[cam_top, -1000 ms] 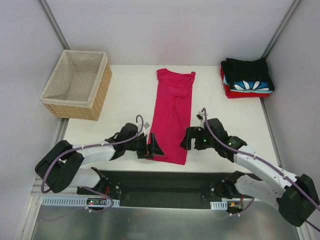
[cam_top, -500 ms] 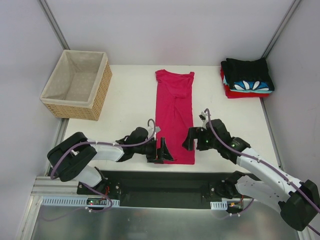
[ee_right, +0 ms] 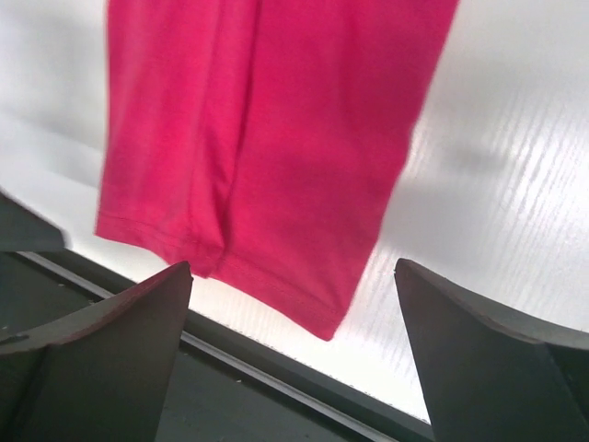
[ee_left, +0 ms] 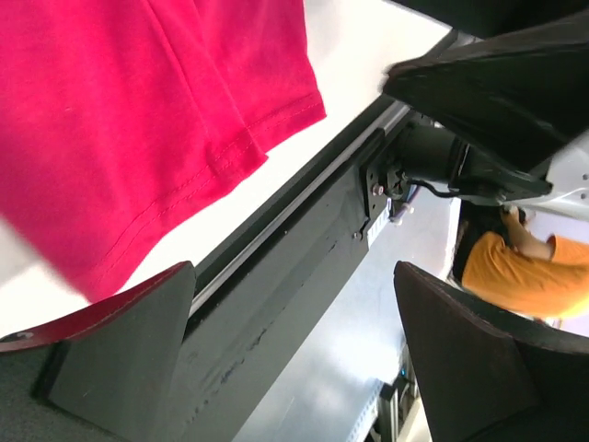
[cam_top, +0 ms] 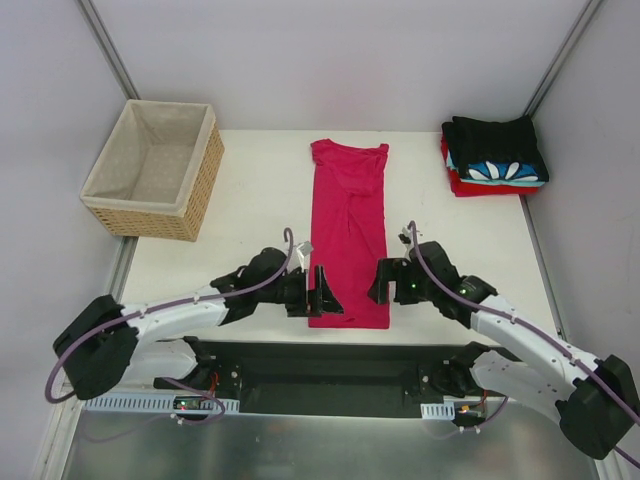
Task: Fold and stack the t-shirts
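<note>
The crimson-pink tee (cam_top: 348, 235) lies flat mid-bench (cam_top: 260, 200), folded lengthwise into a narrow strip, collar far, stitched hem near. The left jaws stand spread over its near left corner, the right jaws spread beside its near right corner. Folded shirts (cam_top: 495, 155) are stacked in the far right corner.

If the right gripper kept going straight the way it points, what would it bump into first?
Probably the pink t-shirt, whose near hem lies right ahead of the open right gripper; its height over the cloth is unclear.
</note>
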{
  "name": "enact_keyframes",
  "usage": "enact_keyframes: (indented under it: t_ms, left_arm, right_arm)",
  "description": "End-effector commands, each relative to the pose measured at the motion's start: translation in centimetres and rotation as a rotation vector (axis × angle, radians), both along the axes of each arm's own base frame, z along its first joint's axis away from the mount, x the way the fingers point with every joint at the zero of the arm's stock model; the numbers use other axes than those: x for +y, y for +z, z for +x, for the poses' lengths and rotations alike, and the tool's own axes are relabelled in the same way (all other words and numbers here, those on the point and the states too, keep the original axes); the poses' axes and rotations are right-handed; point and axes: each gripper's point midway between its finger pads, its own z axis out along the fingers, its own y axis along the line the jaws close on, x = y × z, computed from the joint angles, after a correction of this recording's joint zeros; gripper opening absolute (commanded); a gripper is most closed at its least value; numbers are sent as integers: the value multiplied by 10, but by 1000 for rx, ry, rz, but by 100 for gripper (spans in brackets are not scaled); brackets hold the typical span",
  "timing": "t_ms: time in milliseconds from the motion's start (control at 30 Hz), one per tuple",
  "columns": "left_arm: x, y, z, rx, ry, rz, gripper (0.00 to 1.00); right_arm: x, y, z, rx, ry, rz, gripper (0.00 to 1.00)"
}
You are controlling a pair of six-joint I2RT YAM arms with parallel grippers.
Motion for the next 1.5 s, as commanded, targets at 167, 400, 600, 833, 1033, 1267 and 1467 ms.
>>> enact_keyframes:
  t_ms: [167,400,600,833,1033,1267,1467]
  left_arm:
    - [60,-55,-16,86,181,198,98]
    - [76,-85,-24,138,259,178,89]
    - [77,-101,-21,139,287,160,74]
    - [77,-118,-14,155,300,180,49]
    - [74,-130,-7,178,311,190,47]
    - [80,-136,-9,208,325,203,47]
    - [95,-140,-14,203,345,247,42]
  right_arm:
    - [-15,-45,-15,69,-69,-26,97]
    - [-27,-50,-30,78,-84,-25,97]
    - [-35,-43,-37,60,-88,-24,96]
    - [-39,-34,-42,43,-92,-4,97]
    - [-40,-32,-44,40,-94,4,97]
    - [-41,-32,-45,43,-96,3,97]
    - [-39,-33,-43,46,-103,7,96]
